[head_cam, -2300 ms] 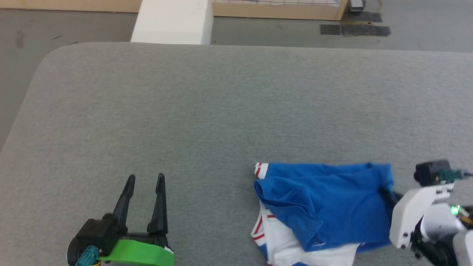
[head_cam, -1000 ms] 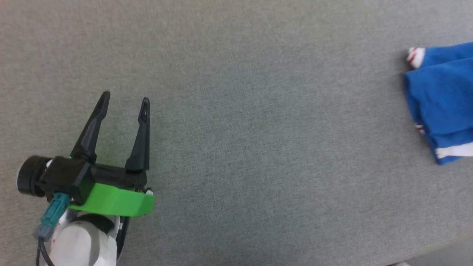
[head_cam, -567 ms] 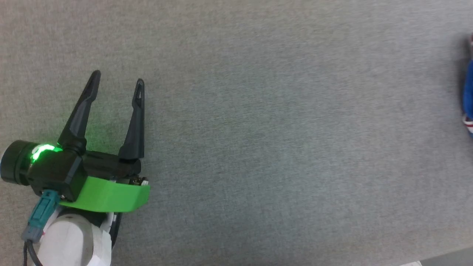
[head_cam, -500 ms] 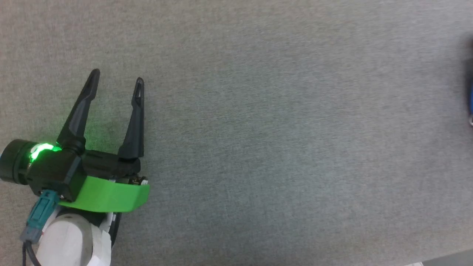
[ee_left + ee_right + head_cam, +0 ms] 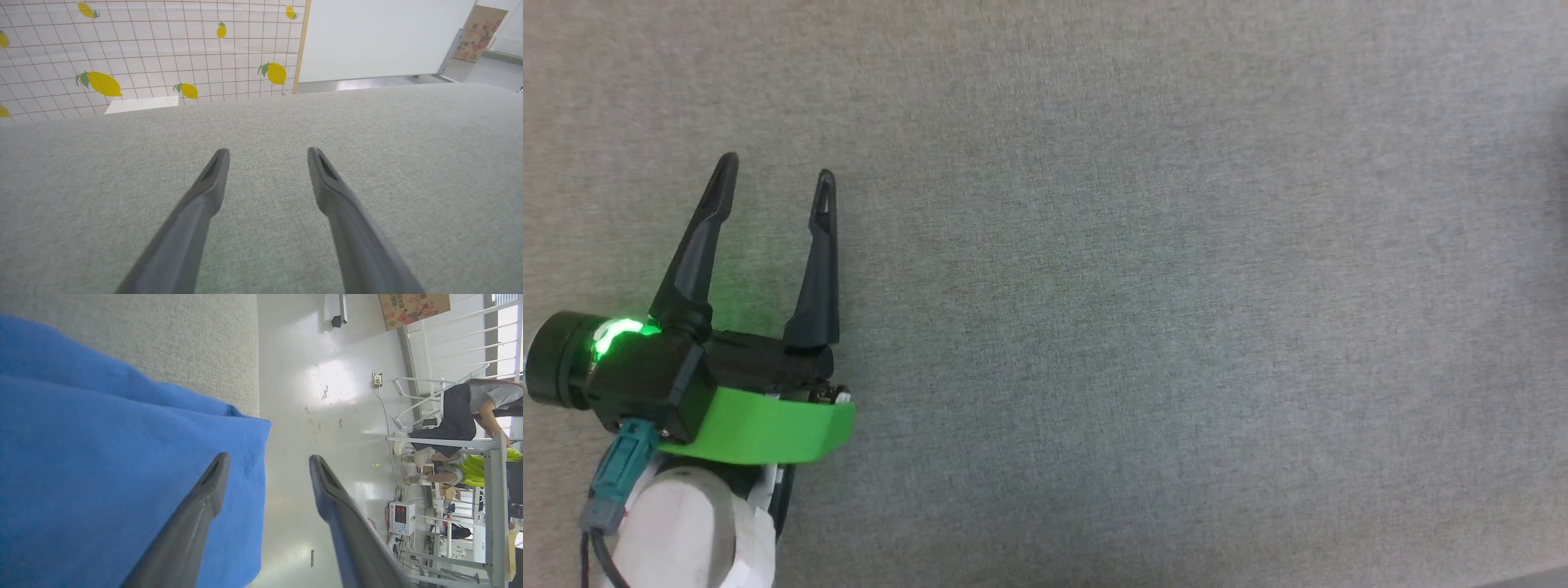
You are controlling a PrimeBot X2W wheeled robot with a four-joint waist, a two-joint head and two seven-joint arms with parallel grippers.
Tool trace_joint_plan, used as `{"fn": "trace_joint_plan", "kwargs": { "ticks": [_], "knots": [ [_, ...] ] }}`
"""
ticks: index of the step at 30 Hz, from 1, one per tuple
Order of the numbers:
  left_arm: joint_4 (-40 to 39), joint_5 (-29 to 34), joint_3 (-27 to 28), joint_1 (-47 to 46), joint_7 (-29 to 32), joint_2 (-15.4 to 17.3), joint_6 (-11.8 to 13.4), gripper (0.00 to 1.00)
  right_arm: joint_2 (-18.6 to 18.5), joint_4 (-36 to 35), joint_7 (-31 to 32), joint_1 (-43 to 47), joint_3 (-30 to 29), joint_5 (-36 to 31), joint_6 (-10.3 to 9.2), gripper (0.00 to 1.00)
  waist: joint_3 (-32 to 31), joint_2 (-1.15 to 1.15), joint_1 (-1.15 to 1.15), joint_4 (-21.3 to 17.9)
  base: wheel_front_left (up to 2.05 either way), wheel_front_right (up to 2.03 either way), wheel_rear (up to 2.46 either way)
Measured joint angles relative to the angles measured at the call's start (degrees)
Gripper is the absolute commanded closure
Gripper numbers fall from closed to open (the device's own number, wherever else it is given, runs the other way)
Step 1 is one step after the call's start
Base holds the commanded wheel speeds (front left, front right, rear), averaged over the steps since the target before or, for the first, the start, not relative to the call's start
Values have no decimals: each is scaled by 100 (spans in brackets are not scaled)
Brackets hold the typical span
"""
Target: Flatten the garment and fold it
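The work surface was a table covered in grey woven fabric point(image 5: 1176, 286), flat and uniform across the head view. Beyond its far edge, as seen from the left wrist, stood a tiled wall panel printed with yellow lemons point(image 5: 143, 49), a plain white board point(image 5: 380, 36) beside it, and a cardboard box point(image 5: 480, 32) at the far right. From the right wrist, a pale glossy floor point(image 5: 327, 396) showed past the table's edge, with a person point(image 5: 470, 412) bent over at a metal-framed bench and a small device with red digits point(image 5: 400, 516) nearby. The left gripper point(image 5: 774, 171) sat low over the fabric at the lower left of the head view, a green bracket point(image 5: 760, 429) behind it and a green lamp lit on its body. Its two dark fingers point(image 5: 204, 196) stood wide apart, with bare grey fabric between them. The garment point(image 5: 102, 457) lay at the table's edge, where the right wrist view showed plain blue cloth with one corner set against the floor. The right gripper point(image 5: 268, 458) was at that edge with its fingers likewise spread wide. One finger crossed over the blue cloth in the view. Whether it touched the cloth could not be determined.
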Motion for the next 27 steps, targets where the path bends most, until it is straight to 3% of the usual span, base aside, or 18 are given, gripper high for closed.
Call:
{"fn": "trace_joint_plan", "kwargs": {
  "ticks": [8,15,21,27],
  "knots": [
    [589,-175,44,13,-615,-387,252,0,121,482,-582,93,-331,196,0,0,-550,0,0,106,0,0,0],
    [1116,-481,18,181,-848,-649,270,0,880,557,-1508,580,-909,552,0,0,-1198,0,-1,294,0,0,0],
    [1314,-579,51,450,-953,-753,297,0,1779,-159,-1982,1230,-853,809,0,0,-1759,0,-1,495,0,0,0],
    [1455,-601,57,623,-1005,-834,336,0,2753,-1652,-2132,1998,-962,1091,0,0,-2221,0,-1,767,0,0,0]
  ]
}}
